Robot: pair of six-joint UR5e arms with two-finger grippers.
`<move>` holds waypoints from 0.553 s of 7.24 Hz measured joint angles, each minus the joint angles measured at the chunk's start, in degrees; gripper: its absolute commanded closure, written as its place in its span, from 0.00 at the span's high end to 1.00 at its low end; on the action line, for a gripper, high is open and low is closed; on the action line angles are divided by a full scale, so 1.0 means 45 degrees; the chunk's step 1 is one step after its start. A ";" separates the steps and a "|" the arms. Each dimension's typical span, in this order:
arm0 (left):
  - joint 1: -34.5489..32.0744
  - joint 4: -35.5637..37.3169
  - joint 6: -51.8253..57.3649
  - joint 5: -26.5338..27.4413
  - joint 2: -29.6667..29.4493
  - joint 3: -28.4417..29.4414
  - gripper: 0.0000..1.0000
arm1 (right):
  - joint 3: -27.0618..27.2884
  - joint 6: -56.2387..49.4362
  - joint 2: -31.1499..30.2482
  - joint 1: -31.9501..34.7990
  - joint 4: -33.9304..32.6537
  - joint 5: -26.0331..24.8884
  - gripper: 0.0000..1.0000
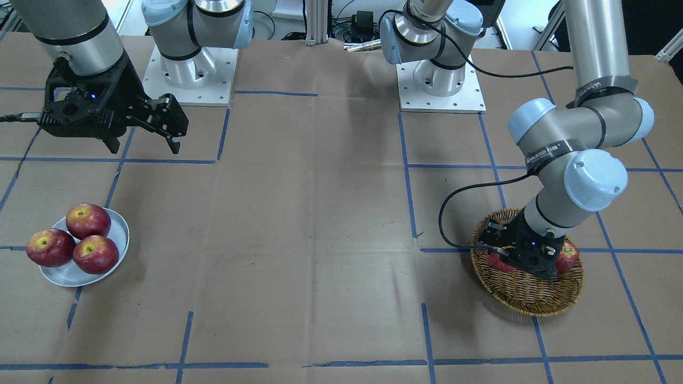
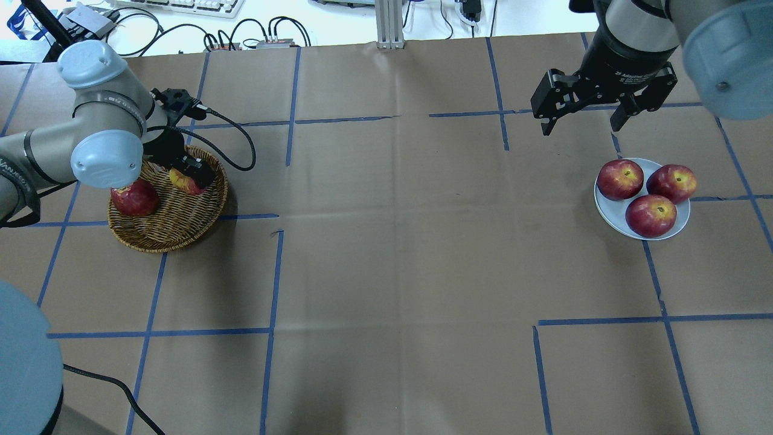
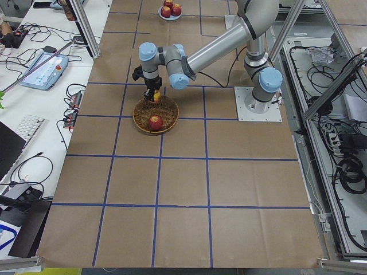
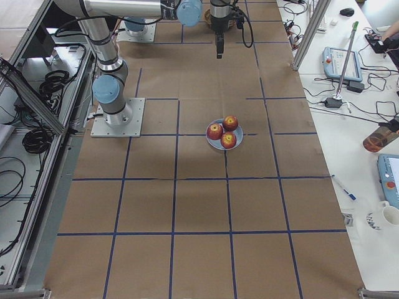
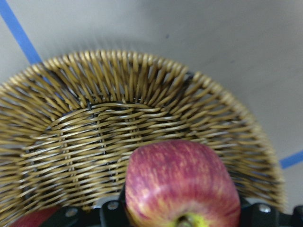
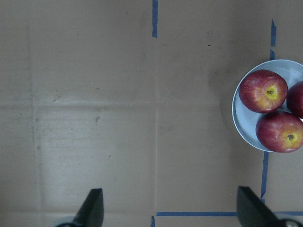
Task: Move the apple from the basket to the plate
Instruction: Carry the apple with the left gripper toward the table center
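Overhead exterior | at the view's left we see the left gripper (image 2: 188, 175) down in the basket (image 2: 175, 234), jaws closed around the apple (image 2: 179, 179), a darker apple (image 2: 134, 198) beside it | wide bare paper (image 2: 398, 241) mid-table | right gripper (image 2: 581, 128) jaws wide apart, hovering near the plate (image 2: 604, 208) with three apples (image 2: 651, 214) | arm-band lettering unreadable.

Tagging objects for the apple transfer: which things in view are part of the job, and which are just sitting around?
In the job: pale pinkish-red apple, clamped in the left gripper; wicker basket; plate.

Lying about: dark red apple in the basket; three red apples on the plate; right gripper, open over bare table.
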 measured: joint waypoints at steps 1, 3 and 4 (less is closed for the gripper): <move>-0.1053 -0.0394 -0.1531 0.0007 0.0419 0.0157 0.35 | 0.0000 0.0000 0.0000 0.0000 0.0000 0.0000 1.00; -0.3508 -0.0575 -0.5585 -0.0028 0.0405 0.0537 0.35 | 0.0000 0.0000 0.0001 0.0000 0.0000 0.0000 1.00; -0.4642 -0.0496 -0.7199 -0.0030 0.0032 0.0793 0.35 | 0.0000 0.0000 0.0000 0.0000 0.0000 0.0000 1.00</move>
